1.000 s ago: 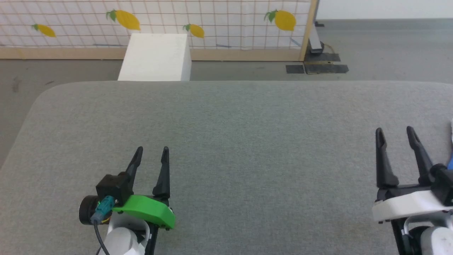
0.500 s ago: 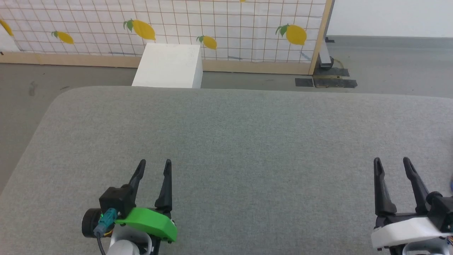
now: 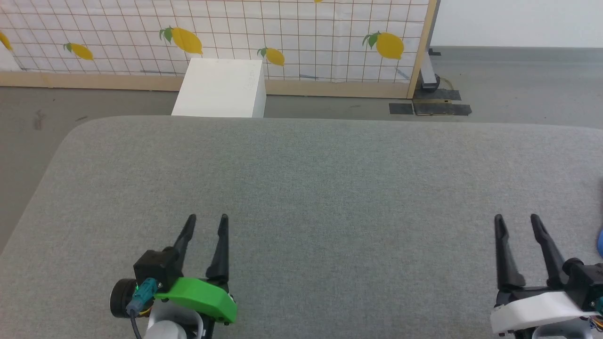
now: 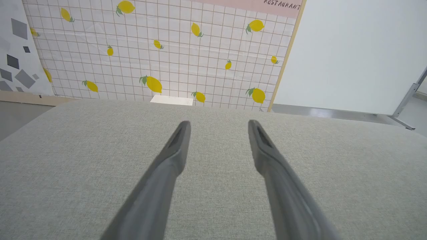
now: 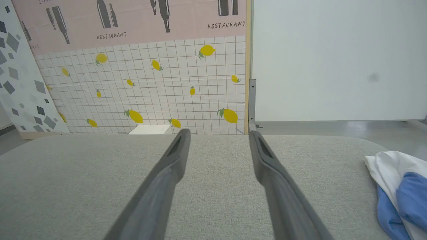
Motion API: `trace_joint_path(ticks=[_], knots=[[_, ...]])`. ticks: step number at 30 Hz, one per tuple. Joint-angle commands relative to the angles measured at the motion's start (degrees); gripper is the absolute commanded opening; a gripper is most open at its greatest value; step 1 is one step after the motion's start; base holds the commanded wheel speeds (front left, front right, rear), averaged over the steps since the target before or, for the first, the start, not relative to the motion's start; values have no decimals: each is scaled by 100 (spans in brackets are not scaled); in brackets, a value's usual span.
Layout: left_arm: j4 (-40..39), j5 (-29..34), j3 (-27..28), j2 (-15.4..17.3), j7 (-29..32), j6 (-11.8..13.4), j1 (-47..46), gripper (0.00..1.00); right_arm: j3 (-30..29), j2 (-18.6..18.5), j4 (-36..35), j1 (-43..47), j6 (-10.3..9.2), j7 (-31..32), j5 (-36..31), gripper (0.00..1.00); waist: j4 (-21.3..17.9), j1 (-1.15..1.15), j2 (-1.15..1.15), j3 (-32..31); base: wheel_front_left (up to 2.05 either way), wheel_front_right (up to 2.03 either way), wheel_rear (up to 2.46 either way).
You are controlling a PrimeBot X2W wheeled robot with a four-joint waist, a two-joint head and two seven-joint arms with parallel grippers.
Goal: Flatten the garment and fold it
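Left hand (image 3: 207, 219) and right hand (image 3: 516, 218) wait open and empty above a grey surface (image 3: 330, 188).
Both pairs of fingers stand parted, gripping nothing. Crumpled white and blue, the shirt (image 5: 400, 190) lies to the right of the right hand, near the surface's right edge. It looks best handled by the right hand reaching over, pinching a single layer and drawing it to the bare middle for spreading. A white box (image 3: 219, 87) stands beyond the far edge.

Grey table (image 3: 301, 188), lemon-patterned screen (image 3: 306, 37), garment (image 5: 405, 191) seemingly white and blue.
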Motion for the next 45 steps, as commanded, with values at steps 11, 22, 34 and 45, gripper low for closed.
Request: trace_joint_path(ticks=[11, 22, 34, 45], knots=[[-54, 48, 14, 1, 58, 21, 16, 0, 22, -1, 1, -20, 0, 45, -28, 0, -22, 0, 0, 2, 0, 0, 0], [-168, 154, 66, -2, 186, 66, 55, 0, 82, 0, 3, -61, -1, 142, -88, 0, -62, 0, 0, 4, 0, 0, 0], [-291, 269, 123, -5, 325, 116, 97, 0, 147, 1, 6, -107, -2, 246, -153, 0, -104, 0, 0, 6, 0, 0, 0], [-406, 375, 176, -8, 453, 162, 136, 0, 208, 2, 8, -149, -3, 344, -214, 0, -144, 0, 0, 7, 0, 0, 0]])
